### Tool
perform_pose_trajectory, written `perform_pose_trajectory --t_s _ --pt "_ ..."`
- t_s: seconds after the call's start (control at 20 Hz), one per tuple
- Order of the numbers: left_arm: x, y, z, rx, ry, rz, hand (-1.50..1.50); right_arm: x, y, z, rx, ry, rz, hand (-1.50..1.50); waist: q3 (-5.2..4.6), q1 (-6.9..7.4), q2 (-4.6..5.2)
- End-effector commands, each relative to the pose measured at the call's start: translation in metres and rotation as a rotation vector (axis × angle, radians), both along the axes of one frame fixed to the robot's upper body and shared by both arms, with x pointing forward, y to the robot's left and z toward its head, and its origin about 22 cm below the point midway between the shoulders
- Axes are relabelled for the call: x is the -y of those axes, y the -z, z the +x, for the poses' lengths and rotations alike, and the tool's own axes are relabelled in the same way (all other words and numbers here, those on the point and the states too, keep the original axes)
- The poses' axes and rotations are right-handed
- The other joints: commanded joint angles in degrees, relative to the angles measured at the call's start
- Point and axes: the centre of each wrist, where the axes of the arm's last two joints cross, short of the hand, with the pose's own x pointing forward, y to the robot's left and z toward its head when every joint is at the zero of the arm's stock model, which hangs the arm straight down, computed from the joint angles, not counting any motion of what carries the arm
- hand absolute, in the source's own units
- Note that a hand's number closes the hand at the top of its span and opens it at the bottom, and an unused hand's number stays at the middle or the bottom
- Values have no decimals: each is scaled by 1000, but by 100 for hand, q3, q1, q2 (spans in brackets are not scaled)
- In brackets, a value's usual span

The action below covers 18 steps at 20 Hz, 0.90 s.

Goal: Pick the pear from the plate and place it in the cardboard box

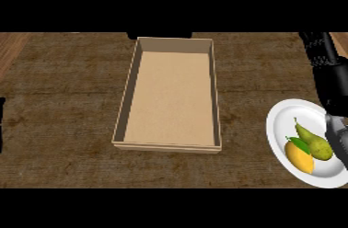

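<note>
**Pear on the plate, cardboard box unfilled**

A dark, mottled brown tabletop (61,107) is seen across the whole view. At its middle a long, open cardboard box (128,103) is laid lengthwise, its tan floor bare and nothing held inside it. Well apart from the box, at the view's right edge, a white plate (284,119) is set, partly cut off by the frame.

Down the right edge a black arm is seen, and the right robot hand (334,91) is found over the plate's far right rim, beside the fruit. Whether its fingers are spread or curled cannot be told, since most of the hand is cut off by the frame. At the far left edge a thin dark sliver is visible, likely the left robot hand (1,126); its state cannot be told either.

On the plate a yellow lemon (299,159) with a green leaf is lying, touching the green pear (315,142), whose stem is pointed away from the robot.
</note>
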Motion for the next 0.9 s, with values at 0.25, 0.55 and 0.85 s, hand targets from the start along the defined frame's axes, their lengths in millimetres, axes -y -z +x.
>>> perform_pose_trajectory --t_s 0.25,0.55,0.85 --pt "-4 -5 -2 -111 169 307 0 37 74 -29 -663 -451 -89 -150 59 122 355" --pt "9 19 -5 -184 212 303 0 115 68 -49 -627 -613 -404 -150 57 53 276" --pt "24 23 8 -197 249 310 0 167 50 -39 -562 -741 -288 -150 63 266 290"
